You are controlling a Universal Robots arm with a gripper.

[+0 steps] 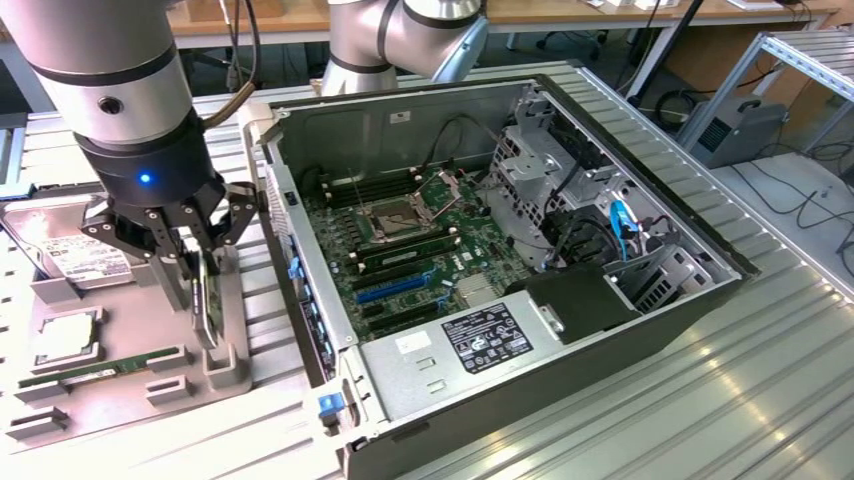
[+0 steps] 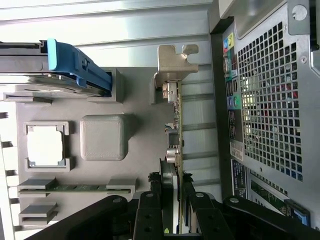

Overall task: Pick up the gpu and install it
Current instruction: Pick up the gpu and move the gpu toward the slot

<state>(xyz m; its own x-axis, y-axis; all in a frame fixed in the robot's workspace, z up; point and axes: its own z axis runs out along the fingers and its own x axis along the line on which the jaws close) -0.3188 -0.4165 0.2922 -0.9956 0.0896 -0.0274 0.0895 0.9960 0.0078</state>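
The gpu (image 1: 207, 322) is a thin dark card held on edge above the grey holder tray (image 1: 127, 400), at the exterior view's left of the computer case. My gripper (image 1: 200, 285) reaches straight down over it, one finger on each side of the card. In the wrist view the gpu (image 2: 178, 115) runs edge-on away from my gripper (image 2: 174, 200), its silvery end bracket (image 2: 172, 62) at the far end. The fingers (image 2: 150, 210) press against both faces of the card. The card's lower edge hangs free above the holder.
The open computer case (image 1: 641, 300) lies on its side with the motherboard (image 1: 400, 250) and blue expansion slots (image 1: 394, 290) exposed. The tray carries a hard drive (image 1: 67, 255), a processor (image 1: 64, 340) and a green memory stick (image 1: 114, 365). The case's rear grille (image 2: 270, 100) stands close beside the card.
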